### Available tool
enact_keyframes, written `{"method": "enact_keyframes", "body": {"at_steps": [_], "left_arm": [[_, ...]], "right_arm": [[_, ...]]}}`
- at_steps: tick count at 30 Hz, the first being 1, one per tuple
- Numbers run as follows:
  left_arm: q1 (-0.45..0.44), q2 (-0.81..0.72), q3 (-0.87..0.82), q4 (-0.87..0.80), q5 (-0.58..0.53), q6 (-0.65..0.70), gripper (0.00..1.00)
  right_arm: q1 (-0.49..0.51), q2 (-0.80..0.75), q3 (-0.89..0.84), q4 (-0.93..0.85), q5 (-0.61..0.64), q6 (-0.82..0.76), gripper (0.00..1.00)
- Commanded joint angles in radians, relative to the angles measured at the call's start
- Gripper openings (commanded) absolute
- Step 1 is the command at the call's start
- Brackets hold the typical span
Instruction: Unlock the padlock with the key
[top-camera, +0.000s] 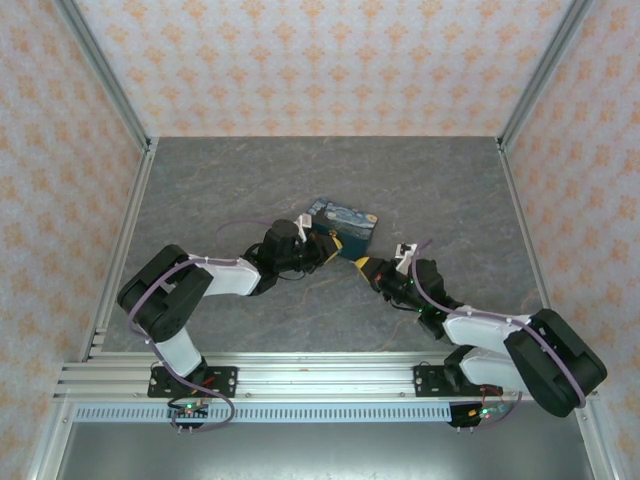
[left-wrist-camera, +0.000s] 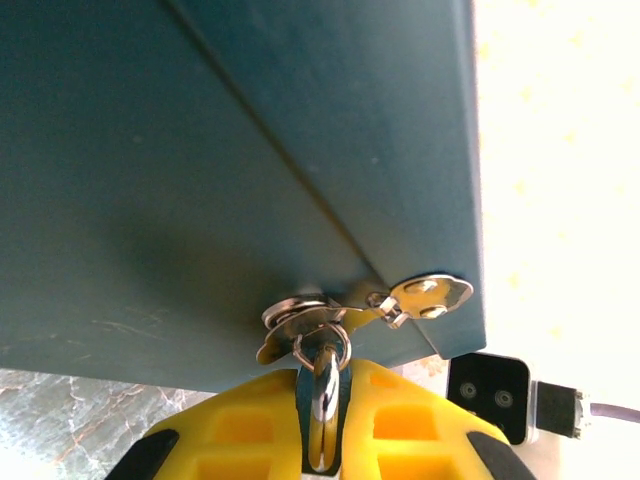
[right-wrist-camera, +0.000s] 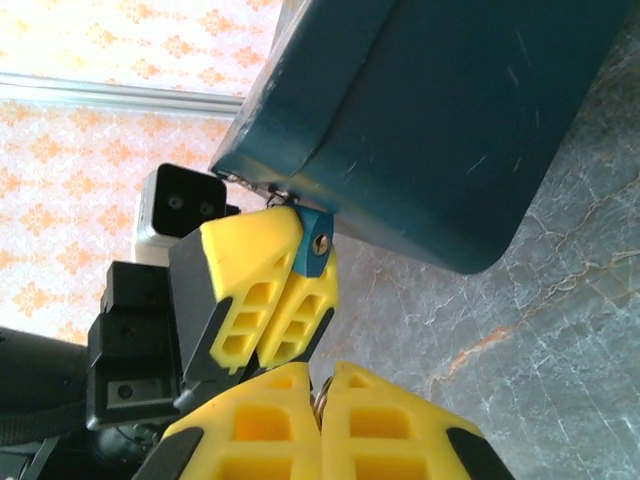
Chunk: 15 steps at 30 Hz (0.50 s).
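The teal-blue padlock (right-wrist-camera: 316, 246) hangs from the metal hasp (left-wrist-camera: 430, 295) at the edge of the box (right-wrist-camera: 430, 120), its keyhole facing the right wrist camera. My left gripper (left-wrist-camera: 325, 378) is shut on it. Its yellow fingers (right-wrist-camera: 250, 275) clamp the padlock's body, and the silvery shackle (left-wrist-camera: 325, 390) stands between them. Just below the padlock, my right gripper (right-wrist-camera: 320, 376) is shut, with a thin metal sliver of the key (right-wrist-camera: 319, 400) pinched between its tips. From above, the left gripper (top-camera: 322, 250) meets the box's near corner and the right gripper (top-camera: 368, 268) is close beside it.
The starry-print box (top-camera: 345, 225) lies mid-table on the grey marbled surface (top-camera: 450, 190). Patterned walls enclose the table at the back and on both sides. Open floor lies behind and to the right of the box.
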Motion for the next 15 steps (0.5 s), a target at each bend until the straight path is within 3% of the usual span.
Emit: {"method": "enact_keyframes", "body": {"at_steps": [1,15], "left_arm": [[0.004,0.004,-0.015,0.122,0.035,-0.065,0.00],[0.004,-0.004,-0.065,0.195,-0.050,-0.201,0.00]], "right_arm": [[0.007,0.029,0.001,0.060,0.075,0.042,0.00],[0.041,0.034,0.029,0.064,0.202,0.165,0.00]]}}
